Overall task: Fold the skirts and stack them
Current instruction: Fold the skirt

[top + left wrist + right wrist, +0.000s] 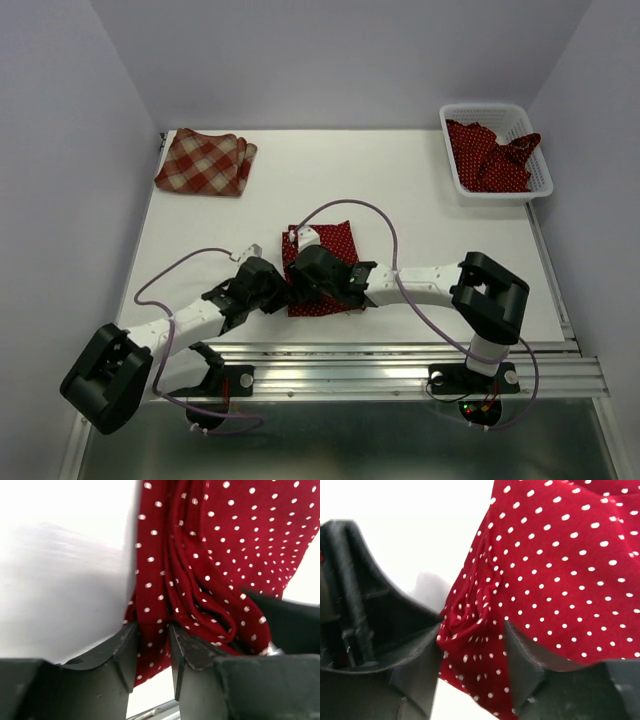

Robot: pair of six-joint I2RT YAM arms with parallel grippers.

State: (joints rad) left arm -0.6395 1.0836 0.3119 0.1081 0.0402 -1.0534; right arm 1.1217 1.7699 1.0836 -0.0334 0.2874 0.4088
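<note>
Mid-fold on dotted skirt (340,240): L gripper (152,627) opens at its edge, R gripper (472,625) gapes astride cloth, both letting go; next prob. needs both to move clear.

The plaid skirt (205,162) is red and cream, in a large check set on the diagonal. The polka-dot skirt (335,245) is deep red with small white dots scattered evenly over it. The basket skirt (488,158) is the same deep red, though its dots are barely visible from above. The basket (497,108) is white mesh. The worktop (430,220) is plain white and the walls (60,150) are pale lavender-grey. The left arm (190,320) and right arm (430,282) have white links and black joints. The left fingers (122,655) and right fingers (525,655) are matte black. The cables (392,240) are pale lilac and the rail (400,365) is silver.
</note>
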